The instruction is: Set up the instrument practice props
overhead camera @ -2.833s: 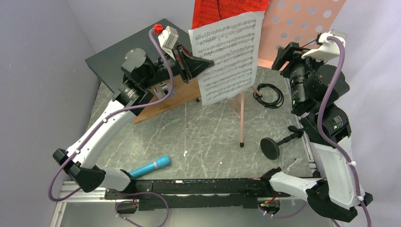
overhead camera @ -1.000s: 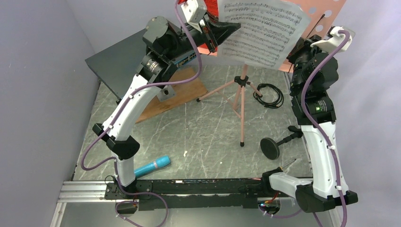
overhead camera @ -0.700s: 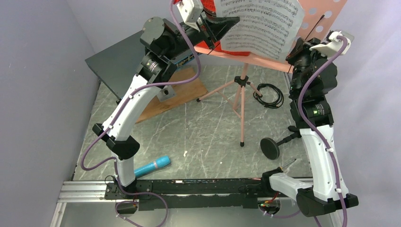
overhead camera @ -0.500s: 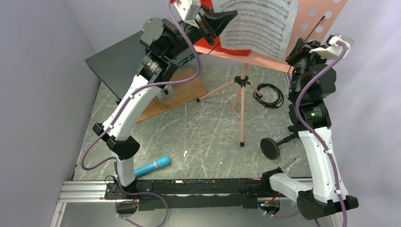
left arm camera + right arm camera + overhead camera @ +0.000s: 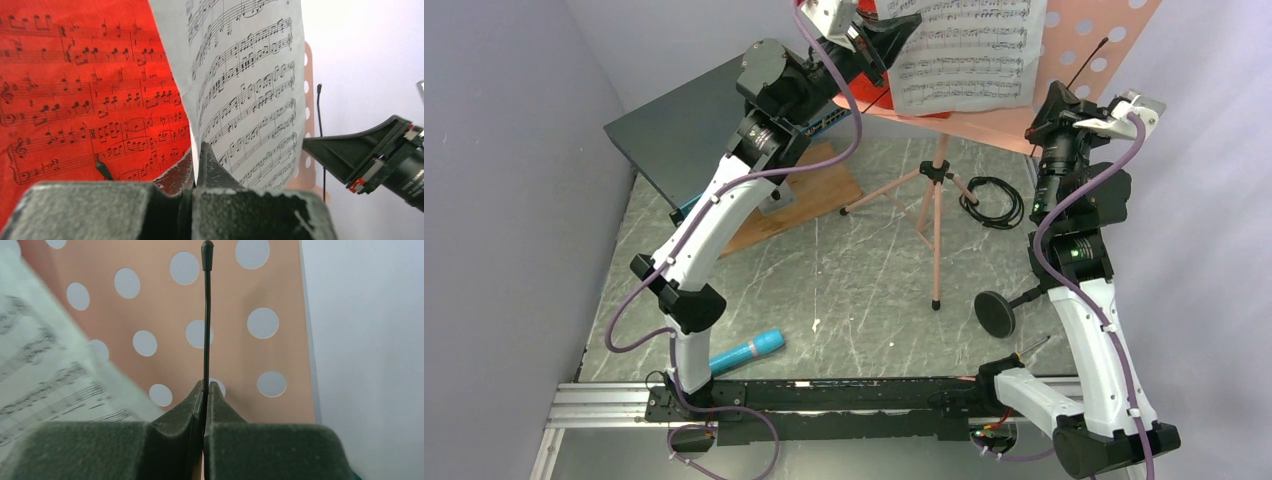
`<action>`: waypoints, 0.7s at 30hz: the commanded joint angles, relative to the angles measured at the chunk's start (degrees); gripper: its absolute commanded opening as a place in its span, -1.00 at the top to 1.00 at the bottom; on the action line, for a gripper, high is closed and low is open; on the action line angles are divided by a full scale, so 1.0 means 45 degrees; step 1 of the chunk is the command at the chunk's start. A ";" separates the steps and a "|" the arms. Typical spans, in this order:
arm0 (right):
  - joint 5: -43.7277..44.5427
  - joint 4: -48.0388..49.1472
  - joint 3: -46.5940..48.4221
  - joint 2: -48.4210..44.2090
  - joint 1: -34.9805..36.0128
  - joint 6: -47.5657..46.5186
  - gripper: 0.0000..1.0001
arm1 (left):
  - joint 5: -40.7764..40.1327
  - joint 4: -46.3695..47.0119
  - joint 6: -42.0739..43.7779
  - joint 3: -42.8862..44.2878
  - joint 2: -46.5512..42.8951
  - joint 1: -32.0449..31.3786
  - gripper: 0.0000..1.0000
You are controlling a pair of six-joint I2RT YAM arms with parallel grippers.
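Stand (image 5: 1096,48) partly behind white page (image 5: 969,55)

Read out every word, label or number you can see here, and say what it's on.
No words, brands or numbers are readable.
white sheet-music page: musical notation only, no legible words.
red sheet-music page: musical notation only.
network switch: any label too small to read.

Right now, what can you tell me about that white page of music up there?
The white page is a thin paper sheet printed with black staves of notes. It is held upright, slightly bowed, in front of the salmon perforated stand, with a red page beside and partly behind it. The left hand pinches one edge between shut fingers. Whether its bottom edge rests on the stand's ledge cannot be told.
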 commanded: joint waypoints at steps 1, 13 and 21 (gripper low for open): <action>-0.1283 0.1075 -0.0385 -0.0213 -0.0060 -0.0788 1.00 | -0.0047 0.0373 0.0282 0.0382 0.0203 -0.0031 1.00; -0.3909 0.2076 -0.1210 -0.0224 -0.0060 -0.2473 1.00 | -0.0016 0.0471 0.1394 0.1213 0.1041 -0.0339 1.00; -0.5065 0.1959 -0.1188 -0.0308 -0.0060 -0.3232 1.00 | 0.0881 0.0832 0.1832 0.1828 0.1723 -0.0632 1.00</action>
